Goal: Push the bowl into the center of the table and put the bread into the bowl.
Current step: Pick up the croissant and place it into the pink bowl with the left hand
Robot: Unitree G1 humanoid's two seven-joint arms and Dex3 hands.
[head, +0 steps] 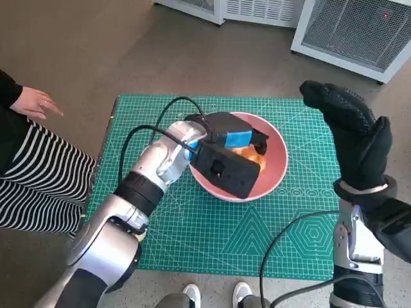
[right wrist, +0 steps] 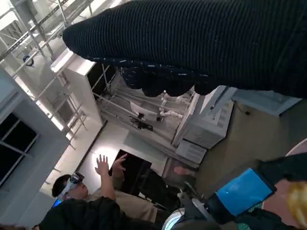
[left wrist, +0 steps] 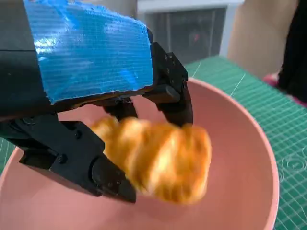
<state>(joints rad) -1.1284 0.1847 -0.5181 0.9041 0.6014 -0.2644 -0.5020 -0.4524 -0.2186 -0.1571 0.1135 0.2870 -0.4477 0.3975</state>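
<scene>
The pink bowl (head: 277,168) stands on the green mat near the table's middle. My left hand (head: 225,151) hangs over it, fingers pointing mostly sideways, slanting into it. The golden bread (left wrist: 158,160) lies between the thumb and the spread fingers (left wrist: 175,96) just above the bowl's inner wall (left wrist: 240,143). The bread is blurred while the hand is sharp, and no finger plainly presses on it. In the head view a bit of the bread (head: 247,154) shows under the hand. My right hand (head: 353,138) is raised beside the bowl's right side, flat and holding nothing.
The green cutting mat (head: 192,231) covers the table. A person in striped clothing (head: 32,173) sits at the left, one hand (head: 35,102) near the table's corner. White cabinets (head: 359,29) stand at the back. Black cables (head: 148,128) loop off my left forearm.
</scene>
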